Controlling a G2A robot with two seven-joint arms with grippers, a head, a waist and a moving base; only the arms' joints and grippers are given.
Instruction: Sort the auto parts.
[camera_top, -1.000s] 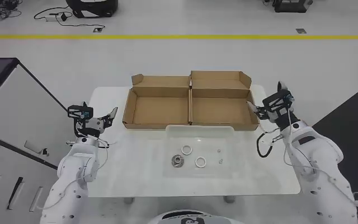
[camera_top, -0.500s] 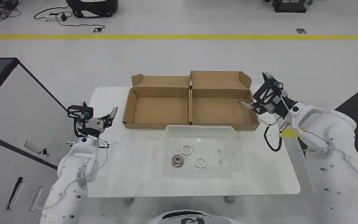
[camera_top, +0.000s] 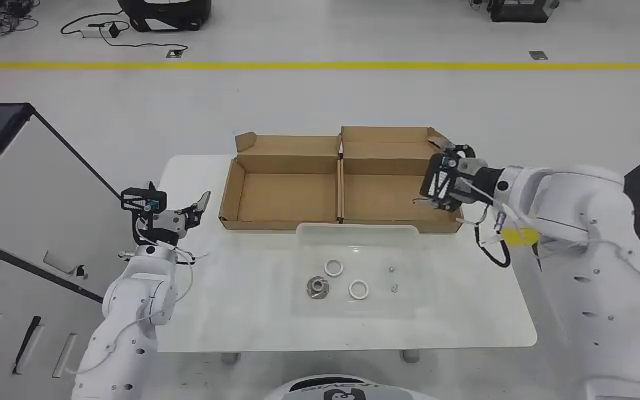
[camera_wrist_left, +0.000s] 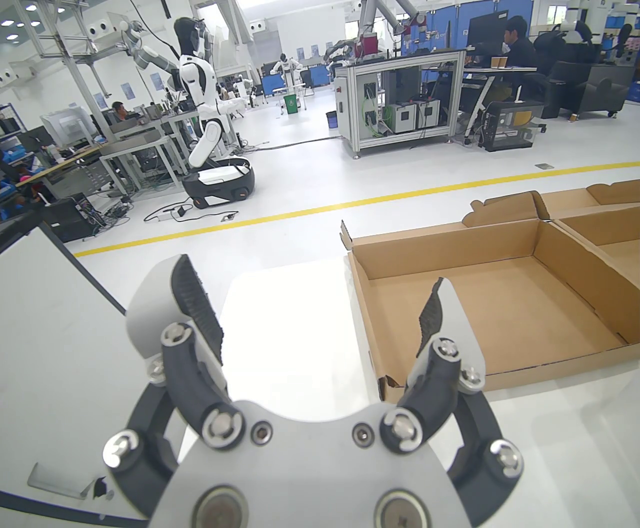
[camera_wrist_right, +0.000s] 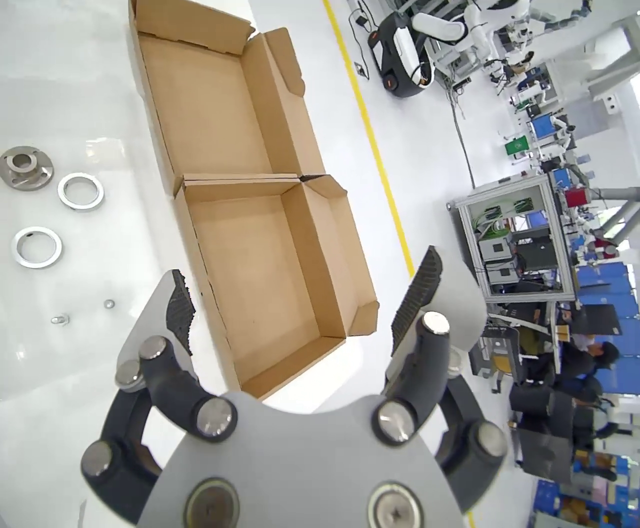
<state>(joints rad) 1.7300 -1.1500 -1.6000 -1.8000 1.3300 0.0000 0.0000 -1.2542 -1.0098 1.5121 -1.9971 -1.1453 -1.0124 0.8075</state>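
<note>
The left fingers (camera_wrist_left: 197, 300) stand wide apart and hold nothing, hovering at the desk's (camera_top: 470, 300) left edge, well left of the tray (camera_top: 356, 229), with bare desk between them and it. Two open cardboard boxes sit side by side just behind the tray, the left box (camera_top: 285, 198) nearer those fingers and the right box (camera_top: 395, 198) touching it along a shared wall. In the tray lie the parts: a grey flange (camera_wrist_right: 26, 167) at the left, two rings (camera_wrist_right: 80, 190) just right of it, and two small bits (camera_wrist_right: 109, 303) further right, all apart from one another. The right fingers (camera_wrist_right: 417, 285) are also spread wide and hold nothing, up over the right box's right end, behind and right of the tray, with that box's front wall between them and the parts.
</note>
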